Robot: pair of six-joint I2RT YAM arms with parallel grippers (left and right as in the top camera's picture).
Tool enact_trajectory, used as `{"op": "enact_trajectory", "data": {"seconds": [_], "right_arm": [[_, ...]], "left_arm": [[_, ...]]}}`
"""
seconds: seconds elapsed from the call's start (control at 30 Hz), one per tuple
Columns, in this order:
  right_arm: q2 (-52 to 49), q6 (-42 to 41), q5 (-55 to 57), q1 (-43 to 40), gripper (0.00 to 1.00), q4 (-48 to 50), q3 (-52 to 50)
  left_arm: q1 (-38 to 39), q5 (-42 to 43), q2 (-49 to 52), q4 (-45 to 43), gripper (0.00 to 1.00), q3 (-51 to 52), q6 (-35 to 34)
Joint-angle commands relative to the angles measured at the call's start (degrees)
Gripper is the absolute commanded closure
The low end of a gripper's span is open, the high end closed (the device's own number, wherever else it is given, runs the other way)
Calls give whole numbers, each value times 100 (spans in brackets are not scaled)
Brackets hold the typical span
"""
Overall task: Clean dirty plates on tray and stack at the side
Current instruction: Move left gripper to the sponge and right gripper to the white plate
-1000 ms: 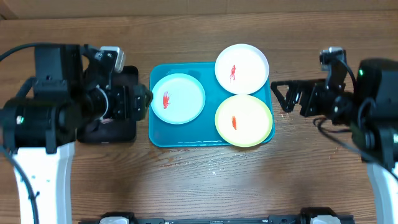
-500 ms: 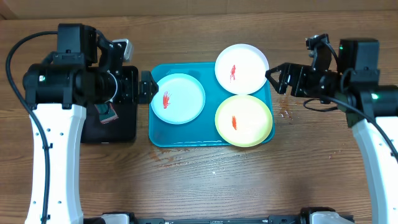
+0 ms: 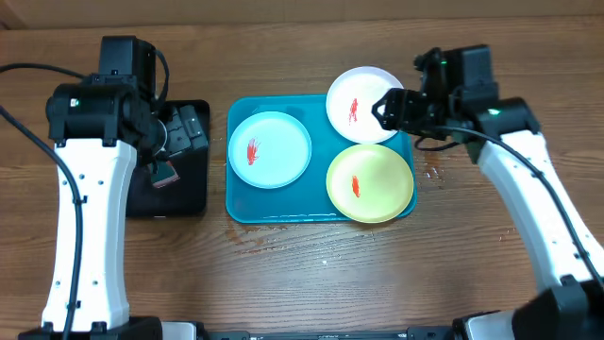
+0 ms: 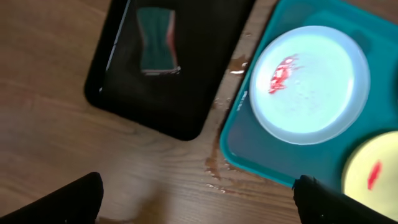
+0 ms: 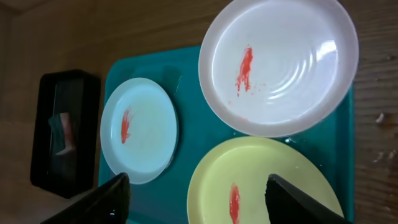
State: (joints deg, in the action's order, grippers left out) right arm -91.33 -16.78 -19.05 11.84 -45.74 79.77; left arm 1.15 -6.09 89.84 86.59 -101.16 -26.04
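Note:
Three plates sit on the turquoise tray (image 3: 242,203): a light blue one (image 3: 271,149) at the left, a white one (image 3: 363,102) at the back right, a yellow-green one (image 3: 371,182) at the front right. Each has a red smear. My left gripper (image 3: 193,127) is open and empty above the black tray, left of the blue plate (image 4: 311,84). My right gripper (image 3: 389,109) is open and empty above the white plate's right edge; its wrist view shows the white (image 5: 280,62), blue (image 5: 140,130) and yellow-green (image 5: 267,186) plates.
A smaller black tray (image 3: 175,194) at the left holds a green and red sponge (image 3: 165,173), which also shows in the left wrist view (image 4: 155,40). Water drops lie on the wood by the turquoise tray's edge (image 4: 221,165).
My right gripper has moved left from beside the tray to over the white plate's edge. My left gripper has drawn back left from the tray's edge to above the black tray.

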Motion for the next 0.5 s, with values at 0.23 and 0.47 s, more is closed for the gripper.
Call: {"op": "enact_trajectory", "data": {"seconds": [0.23, 0.47], "right_arm": [[-660, -603, 798, 949, 40, 656, 173], [-866, -730, 1364, 1451, 41, 824, 173]], "left_arm": [[33, -354, 743, 260, 4, -142, -422], [33, -398, 984, 203, 5, -142, -422]]}}
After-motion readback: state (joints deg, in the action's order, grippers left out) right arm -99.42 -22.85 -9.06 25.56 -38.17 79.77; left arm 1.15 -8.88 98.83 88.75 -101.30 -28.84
